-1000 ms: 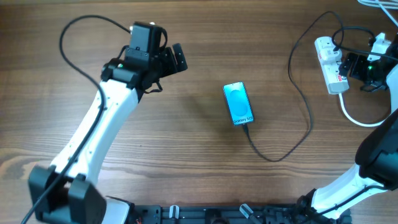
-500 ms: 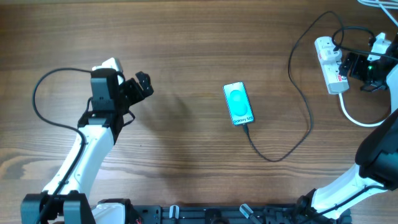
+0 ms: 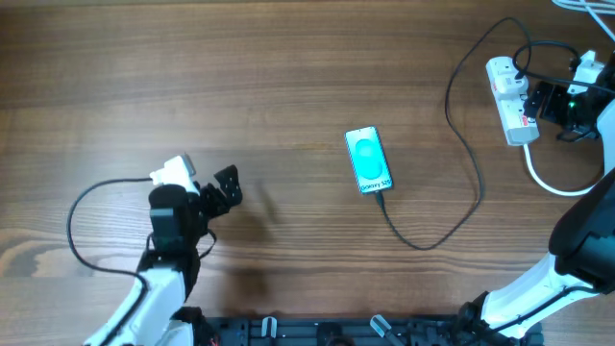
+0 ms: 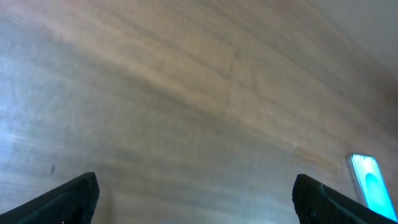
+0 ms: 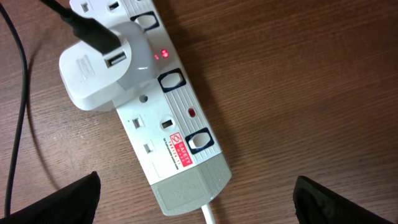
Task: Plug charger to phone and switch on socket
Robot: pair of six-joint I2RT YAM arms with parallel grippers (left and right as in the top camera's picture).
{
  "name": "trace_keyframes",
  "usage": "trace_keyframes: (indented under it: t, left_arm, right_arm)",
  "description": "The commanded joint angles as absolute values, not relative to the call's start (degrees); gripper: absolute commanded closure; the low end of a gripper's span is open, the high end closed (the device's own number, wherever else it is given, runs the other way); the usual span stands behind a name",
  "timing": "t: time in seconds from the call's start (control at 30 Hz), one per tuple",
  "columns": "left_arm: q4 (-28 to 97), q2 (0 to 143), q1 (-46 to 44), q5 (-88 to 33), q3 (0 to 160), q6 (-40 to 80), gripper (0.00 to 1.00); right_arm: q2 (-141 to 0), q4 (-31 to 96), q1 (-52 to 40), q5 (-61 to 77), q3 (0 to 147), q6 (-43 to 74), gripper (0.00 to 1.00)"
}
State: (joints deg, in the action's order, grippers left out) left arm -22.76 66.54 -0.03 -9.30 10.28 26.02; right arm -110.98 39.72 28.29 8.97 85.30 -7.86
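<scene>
The phone (image 3: 368, 160) lies flat mid-table with its teal screen up; the left wrist view catches it at the far right edge (image 4: 371, 186). The charger (image 3: 452, 216), a thin black cable, meets the phone's lower edge and loops right and up to the socket (image 3: 509, 106). In the right wrist view the socket (image 5: 171, 127) carries a white adapter (image 5: 99, 68) with the black lead in it, and a small red light (image 5: 163, 54) glows beside it. My right gripper (image 5: 199, 208) hangs open over the socket's cord end. My left gripper (image 3: 229, 188) is open over bare wood at the front left.
A thick white cord (image 3: 553, 185) leaves the socket's near end and curves right under my right arm. The left arm's own black cable (image 3: 86, 216) loops over the front-left of the wooden table (image 3: 288, 77).
My left arm has pulled back from the far left toward the front-left edge, its gripper still open. The right arm, phone and cable have not moved.
</scene>
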Motion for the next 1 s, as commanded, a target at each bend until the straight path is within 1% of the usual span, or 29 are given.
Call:
trace_keyframes:
  t: [0.0, 0.3, 0.7, 0.97]
  left_arm:
    - [-23.2, 61.3, 0.3, -8.6, 6.6, 26.2, 0.00]
    - [-22.4, 49.3, 0.3, -8.3, 0.3, 26.2, 0.00]
    - [-2.8, 32.2, 0.3, -5.8, 0.3, 26.2, 0.00]
    - [0.6, 27.3, 0.0, -4.6, 0.3, 26.1, 0.00]
  right_arm:
    - [-111.2, 39.7, 28.4, 9.1, 85.1, -8.9, 0.00]
    - [-111.2, 39.7, 28.4, 9.1, 85.1, -8.9, 0.00]
    - [-111.2, 39.7, 28.4, 9.1, 85.1, -8.9, 0.00]
    - [-111.2, 39.7, 28.4, 9.1, 85.1, -8.9, 0.00]
